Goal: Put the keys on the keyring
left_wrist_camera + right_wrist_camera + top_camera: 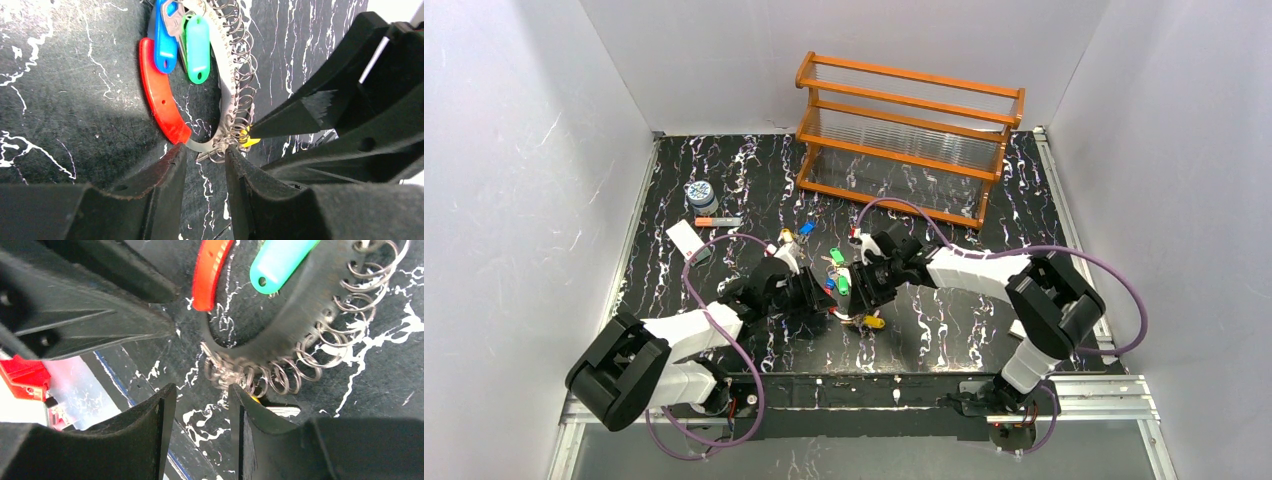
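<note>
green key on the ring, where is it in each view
top external: green key near picture centre, the lower green one
left wrist: green key top middle
right wrist: green key at top edge, right of centre
shared landmark: yellow key

A wooden rack (911,140) stands well beyond the right gripper (861,303). Far left of the left gripper (827,303) lie a card (686,238), stick (717,221) and jar (701,193).

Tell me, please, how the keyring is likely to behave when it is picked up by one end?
The keyring looks like a stiff metal strip, so it probably holds its curve when lifted. The small wire rings along it seem loose and would likely swing or snag.
</note>
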You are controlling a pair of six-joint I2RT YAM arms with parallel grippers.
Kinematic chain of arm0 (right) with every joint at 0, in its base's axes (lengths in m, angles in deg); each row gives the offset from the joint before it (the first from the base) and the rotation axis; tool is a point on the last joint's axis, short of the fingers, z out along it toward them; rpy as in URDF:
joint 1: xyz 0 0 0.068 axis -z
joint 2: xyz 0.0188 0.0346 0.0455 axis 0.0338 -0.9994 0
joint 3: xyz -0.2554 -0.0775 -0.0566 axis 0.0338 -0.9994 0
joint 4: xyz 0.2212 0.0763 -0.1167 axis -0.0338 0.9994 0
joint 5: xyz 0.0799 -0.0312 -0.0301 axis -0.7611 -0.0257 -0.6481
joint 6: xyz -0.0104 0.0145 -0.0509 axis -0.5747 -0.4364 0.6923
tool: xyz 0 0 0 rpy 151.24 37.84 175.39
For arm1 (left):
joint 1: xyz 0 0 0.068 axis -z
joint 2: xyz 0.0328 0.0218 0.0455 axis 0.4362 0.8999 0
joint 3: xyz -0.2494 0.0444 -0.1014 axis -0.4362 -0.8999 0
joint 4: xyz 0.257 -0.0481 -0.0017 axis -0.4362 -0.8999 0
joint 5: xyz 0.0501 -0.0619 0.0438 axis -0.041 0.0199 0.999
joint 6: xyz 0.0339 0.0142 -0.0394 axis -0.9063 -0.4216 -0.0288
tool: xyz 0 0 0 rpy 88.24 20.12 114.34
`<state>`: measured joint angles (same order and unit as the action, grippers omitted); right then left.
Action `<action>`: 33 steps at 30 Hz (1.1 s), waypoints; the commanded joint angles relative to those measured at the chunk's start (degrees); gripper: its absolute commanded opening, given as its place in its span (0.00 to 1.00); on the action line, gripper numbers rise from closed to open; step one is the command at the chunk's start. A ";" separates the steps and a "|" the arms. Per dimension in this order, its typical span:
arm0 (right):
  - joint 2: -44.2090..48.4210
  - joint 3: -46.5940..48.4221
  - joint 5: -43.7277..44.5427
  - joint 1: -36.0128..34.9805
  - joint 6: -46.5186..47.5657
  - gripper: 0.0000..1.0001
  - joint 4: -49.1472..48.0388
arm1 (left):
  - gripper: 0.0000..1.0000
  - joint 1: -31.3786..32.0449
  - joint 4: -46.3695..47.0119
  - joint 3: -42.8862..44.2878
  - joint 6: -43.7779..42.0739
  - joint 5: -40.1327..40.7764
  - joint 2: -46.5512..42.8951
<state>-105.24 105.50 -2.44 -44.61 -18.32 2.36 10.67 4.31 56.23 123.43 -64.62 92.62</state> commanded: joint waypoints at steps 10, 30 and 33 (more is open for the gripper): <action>-2.81 2.76 8.78 -0.36 1.82 0.34 5.12 | 0.33 1.08 0.34 1.82 0.39 1.46 0.76; 5.30 1.07 1.91 -0.39 0.51 0.48 -0.90 | 0.33 1.56 0.40 1.86 0.82 2.37 1.28; 3.85 0.04 0.11 -0.39 -1.55 0.43 -3.14 | 0.33 1.66 0.64 1.84 0.77 2.20 1.66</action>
<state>-99.91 106.20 2.04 -44.70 -16.97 3.74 11.99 4.28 57.15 123.95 -63.14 93.72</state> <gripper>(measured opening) 0.458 0.333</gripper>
